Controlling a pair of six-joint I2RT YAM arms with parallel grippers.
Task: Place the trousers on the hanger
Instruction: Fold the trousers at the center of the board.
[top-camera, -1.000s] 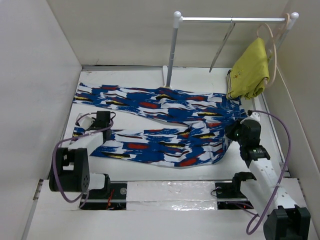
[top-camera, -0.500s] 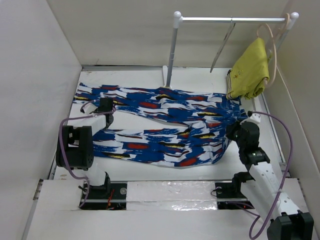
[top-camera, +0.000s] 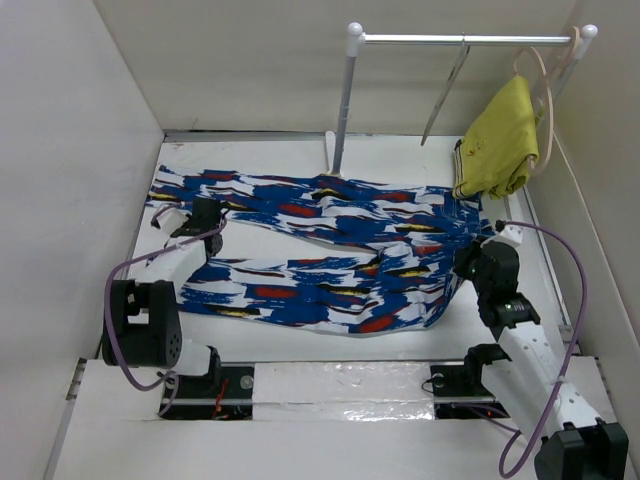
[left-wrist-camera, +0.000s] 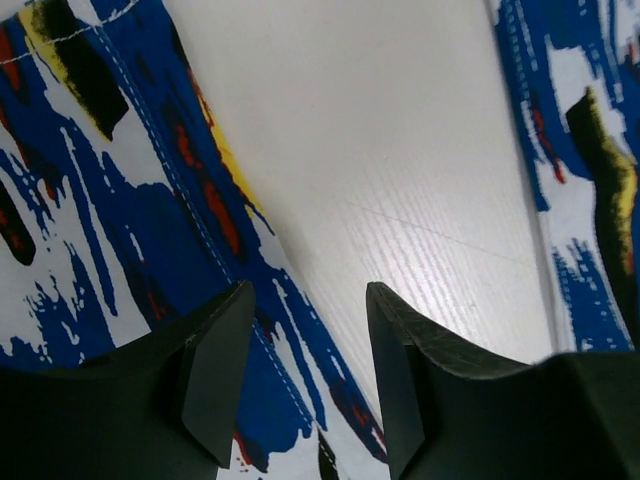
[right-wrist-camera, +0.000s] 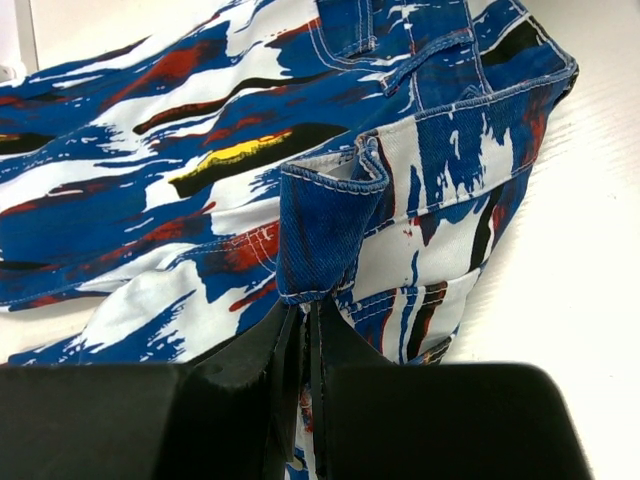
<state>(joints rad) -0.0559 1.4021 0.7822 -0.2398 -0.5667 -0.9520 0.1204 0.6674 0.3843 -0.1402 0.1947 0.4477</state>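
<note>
- The left gripper (left-wrist-camera: 308, 300) is seen with its jaws spread and nothing between them, poised over the stitched edge of one trouser leg and the bare white table (left-wrist-camera: 400, 150).
- A raised fold of denim-like waistband is pinched between the nearly closed fingers of the right gripper (right-wrist-camera: 305, 312).
- The trousers (top-camera: 330, 260), soft and printed in blue and white with red, yellow and black dashes, are spread flat across the table.
- The thin grey hanger (top-camera: 445, 95) is hung from the metal rail (top-camera: 465, 40), beside a yellow garment (top-camera: 500, 140).
</note>
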